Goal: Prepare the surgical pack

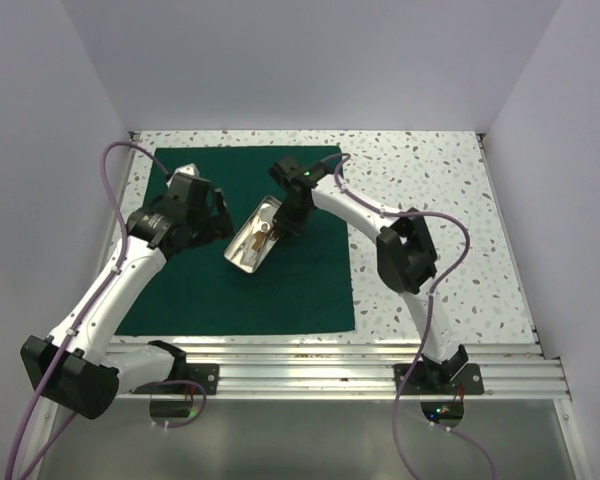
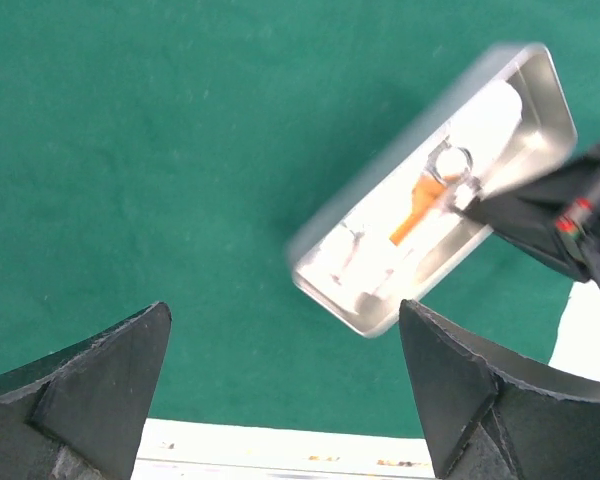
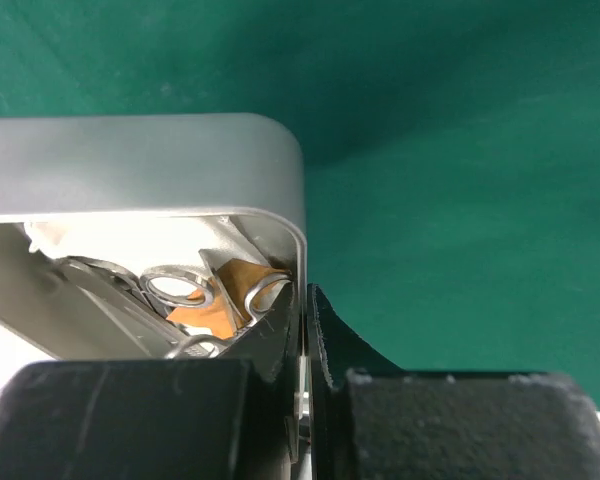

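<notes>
Green drape spread flat on speckled table, covers left-centre of the top, near edge close to the arm bases. Tray, small and silver, sits over the drape's upper middle, set diagonally, far end toward the right arm. Cannot tell if it lies flat or is tipped up.

Right claw is closed on the tray's right long side. Right wrist view: right claw pinches the thin tray wall near a rounded corner, one finger inside, one outside, jaws nearly together. Inside the tray: scissors with ring handles, an orange piece beside them, some white stuff behind. Drape fills the rest.

Left claw hovers over the drape just left of the tray, not touching it. Left wrist view: left claw spread wide, nothing between its fingers, drape below. Tray is blurred here, with the orange piece visible and the right claw at its right side.
</notes>
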